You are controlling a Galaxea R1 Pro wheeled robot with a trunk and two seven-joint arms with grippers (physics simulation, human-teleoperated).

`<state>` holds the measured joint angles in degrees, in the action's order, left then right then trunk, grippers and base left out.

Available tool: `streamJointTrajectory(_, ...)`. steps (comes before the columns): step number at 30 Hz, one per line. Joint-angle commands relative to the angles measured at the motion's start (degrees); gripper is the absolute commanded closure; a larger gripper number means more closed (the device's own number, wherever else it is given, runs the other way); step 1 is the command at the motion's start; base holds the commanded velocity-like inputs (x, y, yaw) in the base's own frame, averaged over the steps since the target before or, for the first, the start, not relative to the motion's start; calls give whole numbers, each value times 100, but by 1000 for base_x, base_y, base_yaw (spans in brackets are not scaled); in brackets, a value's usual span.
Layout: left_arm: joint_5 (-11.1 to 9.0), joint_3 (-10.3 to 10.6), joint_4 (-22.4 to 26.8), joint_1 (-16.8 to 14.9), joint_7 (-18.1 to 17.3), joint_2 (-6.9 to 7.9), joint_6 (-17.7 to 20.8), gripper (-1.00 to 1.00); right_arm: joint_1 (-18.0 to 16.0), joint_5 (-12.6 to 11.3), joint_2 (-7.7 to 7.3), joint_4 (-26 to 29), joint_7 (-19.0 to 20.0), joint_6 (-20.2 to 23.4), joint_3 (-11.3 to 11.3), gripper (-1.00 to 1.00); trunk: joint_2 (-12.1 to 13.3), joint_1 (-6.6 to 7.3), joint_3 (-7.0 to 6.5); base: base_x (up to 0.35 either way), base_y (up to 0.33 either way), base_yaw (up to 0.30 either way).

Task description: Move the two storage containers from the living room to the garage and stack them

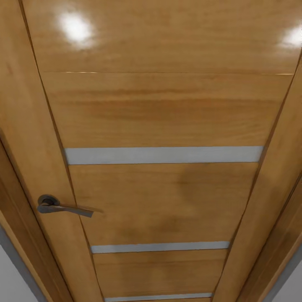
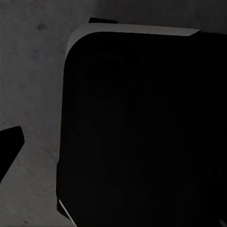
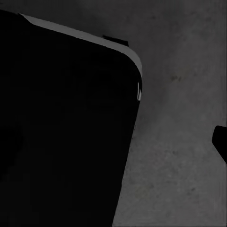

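Across the head view: 1 wooden door [image 1: 163, 117], closed, glossy, occupying nearly the whole frame. Horizontal pale strips on it: 3 counted, the lowest cut by the bottom edge. Dark lever handle [image 1: 63, 206]: 1, sitting at lower left of the frame.

Below, in both wrist views: dark grey speckled floor [image 2: 33, 85], plus 1 large black rounded-corner body [image 2: 142, 132], apparently the robot's own base. A black sliver at each frame edge may be a fingertip; whether the fingers are released or clenched cannot be told.

Storage containers: 0 counted, whereabouts unknown from these pictures.

Step judged: robot is travelling between rooms and is facing a shut door. Next move is likely calling for pressing the lever and swinging the door.
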<state>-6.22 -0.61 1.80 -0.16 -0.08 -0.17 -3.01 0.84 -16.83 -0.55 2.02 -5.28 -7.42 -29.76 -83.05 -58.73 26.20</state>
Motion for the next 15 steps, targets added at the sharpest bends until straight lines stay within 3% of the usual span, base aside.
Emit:
streamJointTrajectory(1,-56,-1,-3,-2,-1,-1,-16,-100,-29,-86,31,35,-38,24,-61,-100,-2,0,5,0,0,0)
streamJointTrajectory(4,-55,-1,-3,-2,-1,-1,-16,-100,-111,-151,124,-62,60,65,-101,-100,-2,0,5,0,0,0)
streamJointTrajectory(15,-63,-1,-3,-2,-1,-6,-15,-100,-127,-157,142,-342,229,74,-118,-100,-2,0,5,-3,0,0)
